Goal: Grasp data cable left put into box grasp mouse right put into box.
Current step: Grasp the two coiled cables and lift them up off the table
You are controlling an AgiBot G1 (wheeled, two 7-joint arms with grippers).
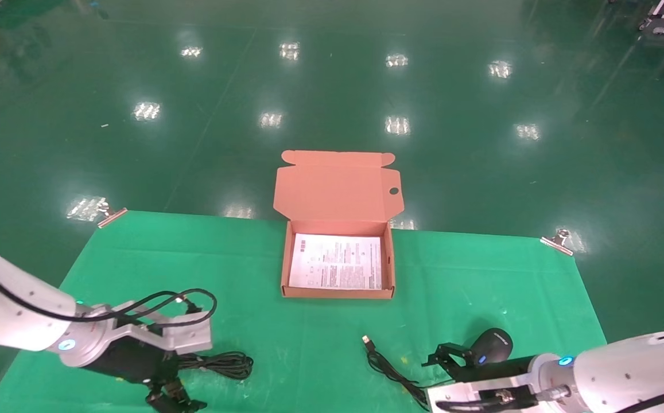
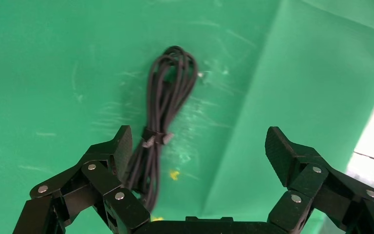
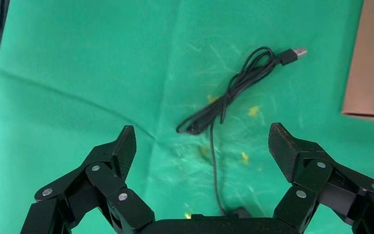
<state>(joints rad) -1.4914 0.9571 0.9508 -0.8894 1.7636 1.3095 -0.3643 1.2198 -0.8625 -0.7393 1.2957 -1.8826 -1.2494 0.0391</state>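
Note:
The open orange-tan box [image 1: 389,258] stands at the middle back of the green cloth, lid up, with a white printed sheet [image 1: 336,261] inside. The data cable [image 1: 222,362] lies as a black looped bundle at the front left. My left gripper [image 1: 174,400] hovers open beside it; in the left wrist view the data cable [image 2: 163,112] runs past one finger of the left gripper [image 2: 200,142]. The dark mouse [image 1: 495,343] sits at the front right, just beyond my open right gripper [image 1: 446,354]. Its cord [image 3: 233,87] lies ahead of the right gripper [image 3: 203,140].
The mouse cord's USB plug [image 1: 368,339] rests between the two arms, in front of the box. Metal clips [image 1: 112,217] [image 1: 557,241] pin the cloth at the back corners. A box corner [image 3: 370,63] shows in the right wrist view. Shiny green floor lies beyond the table.

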